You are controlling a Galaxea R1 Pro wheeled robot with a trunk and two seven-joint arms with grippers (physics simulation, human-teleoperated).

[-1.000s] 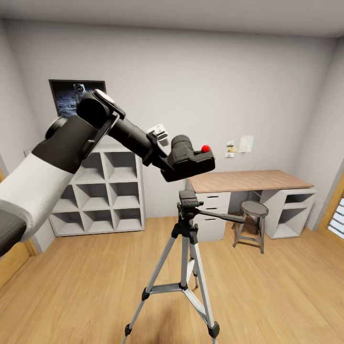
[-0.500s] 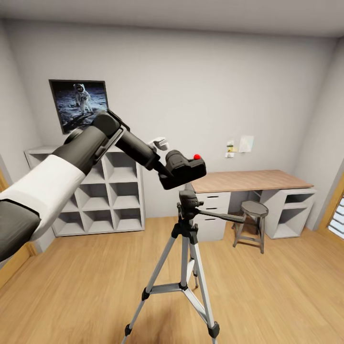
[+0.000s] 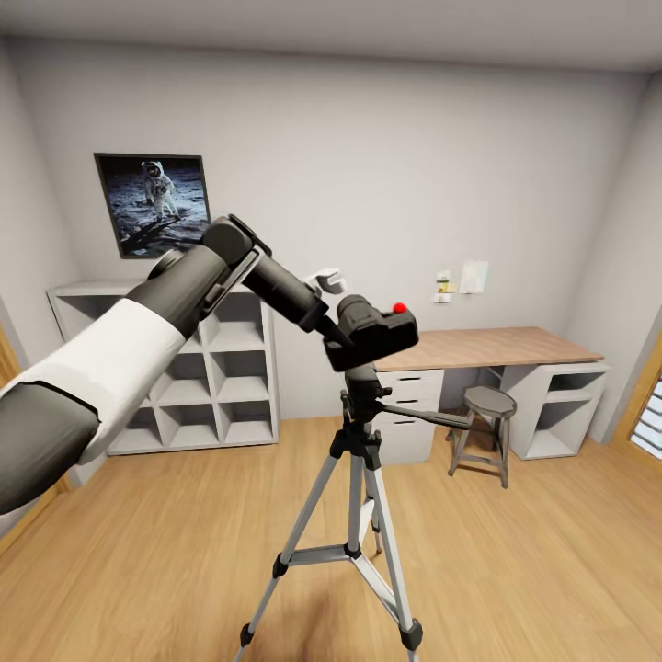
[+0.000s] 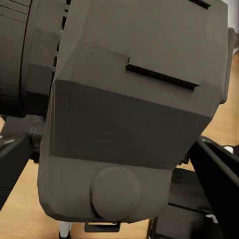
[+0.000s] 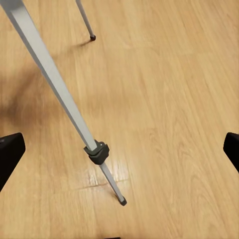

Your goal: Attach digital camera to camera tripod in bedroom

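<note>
I see the digital camera as matt black plastic, its top button glossy red. The camera tripod has smooth silver metal legs with black plastic joints. My floor is light wood planks, faintly sheened; the desk top is wood too.

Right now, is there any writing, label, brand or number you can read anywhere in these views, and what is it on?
No readable text anywhere.
Paper notes on the wall above the desk: too small and blurred to read.
Astronaut poster: a picture, no lettering seen.
Digital camera, camera tripod: no brand marks seen.
</note>
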